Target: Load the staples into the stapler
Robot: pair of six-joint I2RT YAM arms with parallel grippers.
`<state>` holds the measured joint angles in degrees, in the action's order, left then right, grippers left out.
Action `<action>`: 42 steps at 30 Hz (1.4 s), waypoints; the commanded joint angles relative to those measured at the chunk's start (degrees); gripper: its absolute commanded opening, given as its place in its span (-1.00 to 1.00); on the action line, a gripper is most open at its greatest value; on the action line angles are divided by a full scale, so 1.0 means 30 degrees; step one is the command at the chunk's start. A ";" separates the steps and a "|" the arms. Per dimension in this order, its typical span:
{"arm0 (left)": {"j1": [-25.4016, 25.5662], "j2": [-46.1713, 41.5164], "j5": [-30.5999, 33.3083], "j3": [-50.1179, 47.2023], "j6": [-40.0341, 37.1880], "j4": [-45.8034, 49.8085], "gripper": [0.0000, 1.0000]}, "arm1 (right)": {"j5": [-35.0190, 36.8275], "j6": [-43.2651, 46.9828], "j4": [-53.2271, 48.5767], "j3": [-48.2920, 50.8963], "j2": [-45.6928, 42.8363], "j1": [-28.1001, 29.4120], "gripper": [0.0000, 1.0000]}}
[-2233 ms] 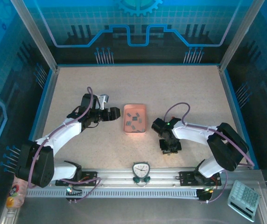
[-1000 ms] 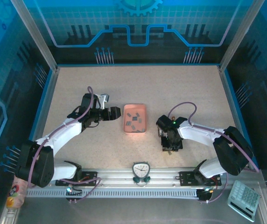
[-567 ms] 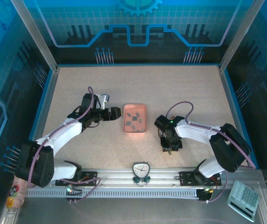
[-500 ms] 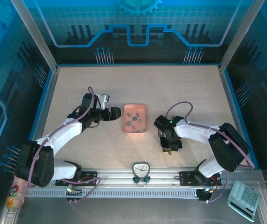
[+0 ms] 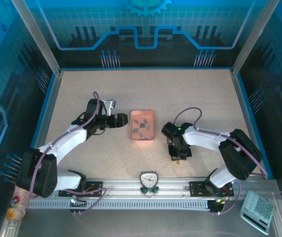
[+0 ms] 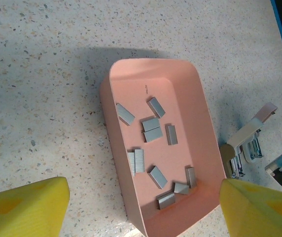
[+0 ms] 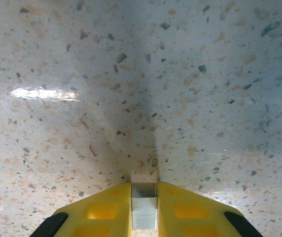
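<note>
Speckled beige stone-pattern table (image 5: 190, 98): carried everything listed here. Shallow pink rectangular plastic tray (image 6: 136, 84): stood near the table's middle, between the two arms. Small dark grey rectangular strips of staples (image 6: 152, 129): some eleven lay loose and scattered on the tray floor, a few touching one another. Small pale stapler (image 6: 247, 140): sat on the table just beside the tray, its top arm hinged up. Left gripper (image 5: 121, 121): hung just left of the tray with its yellow fingers (image 6: 27, 205) spread wide to either side and nothing between them. Right gripper (image 5: 179, 157): pointed down at bare table to the right of the tray and apart from it. Its yellow fingers (image 7: 99, 212) were pressed onto a single silver-grey staple strip (image 7: 144, 213), held upright between the pads. Whether that strip touched the table could not be told.
</note>
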<state>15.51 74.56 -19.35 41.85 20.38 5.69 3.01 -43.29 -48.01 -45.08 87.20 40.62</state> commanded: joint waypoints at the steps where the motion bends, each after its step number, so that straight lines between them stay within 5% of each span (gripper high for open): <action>1: 0.0163 0.0280 -0.0286 0.0076 -0.0597 -0.0210 0.62 | 0.1223 -0.0293 -0.0198 -0.0236 -0.1025 0.0201 -0.65; 18: 0.0163 -0.0416 -0.3485 -0.1090 -0.1071 -0.5123 0.61 | 0.3436 0.2031 0.4590 -0.0084 -0.5648 -0.3664 -0.69; 29: 0.0858 0.1493 -0.4874 0.1827 -0.6832 -0.5110 0.62 | 0.4425 0.2884 0.5873 0.0469 -0.4820 -0.4557 -0.69; 35: 0.1199 0.2009 -0.6169 -0.0198 -0.7172 -0.8862 0.62 | 0.4113 0.3111 0.7059 0.1008 -0.4378 -0.5291 -0.69; 42: 0.2128 0.1878 -0.8640 0.0045 -1.0589 -0.6608 0.60 | 0.3744 0.3123 0.7038 0.1015 -0.3908 -0.5352 -0.69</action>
<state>20.60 79.99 -37.74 41.36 -3.25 -16.23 14.50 -34.39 -27.68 -42.68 75.05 25.06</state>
